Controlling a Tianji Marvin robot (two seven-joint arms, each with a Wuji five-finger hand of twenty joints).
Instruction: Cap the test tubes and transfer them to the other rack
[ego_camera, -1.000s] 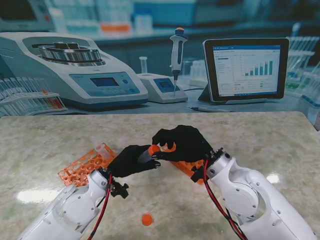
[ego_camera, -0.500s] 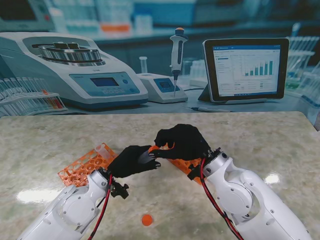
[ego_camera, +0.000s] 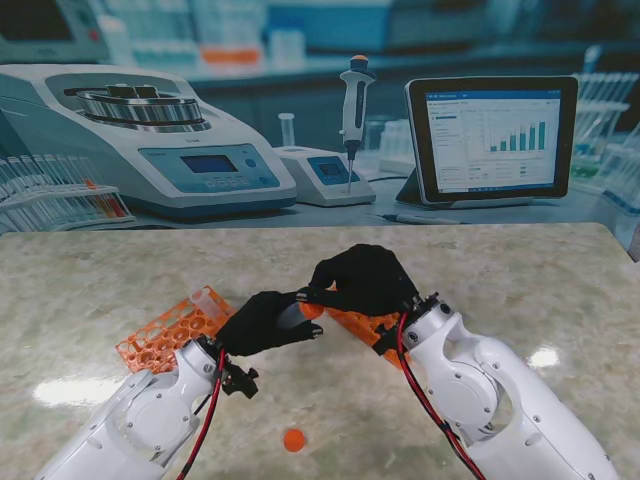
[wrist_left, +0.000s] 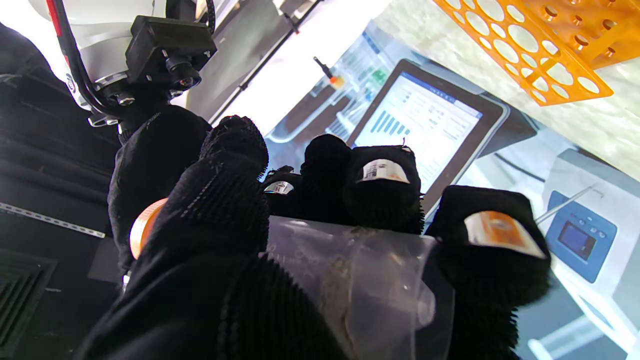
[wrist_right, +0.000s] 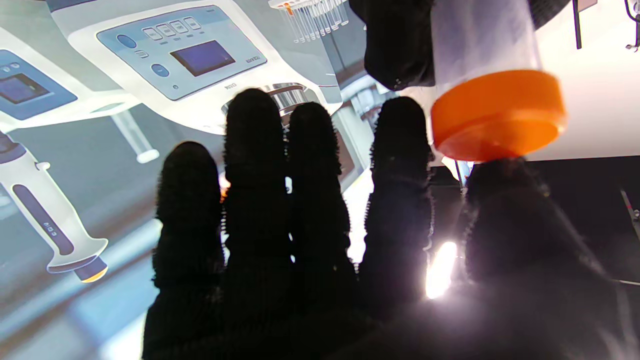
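Near the centre of the stand view, a clear test tube is held in the left hand, whose black-gloved fingers are curled round the tube's body. In the left wrist view the tube is seen lying across the palm, with the fingers wrapped over it and the thumb pressed against its side. An orange cap is seated on the tube's mouth; in the right wrist view the cap is seen at the upper right, with the tube's clear wall rising from it. The right hand is placed over the capped end, its thumb tip touching the cap's rim and its other fingers held straight and close together. An orange rack lies left of centre on the marble table, and a second orange rack is partly hidden under the right wrist. A loose orange cap rests at the lower centre of the frame.
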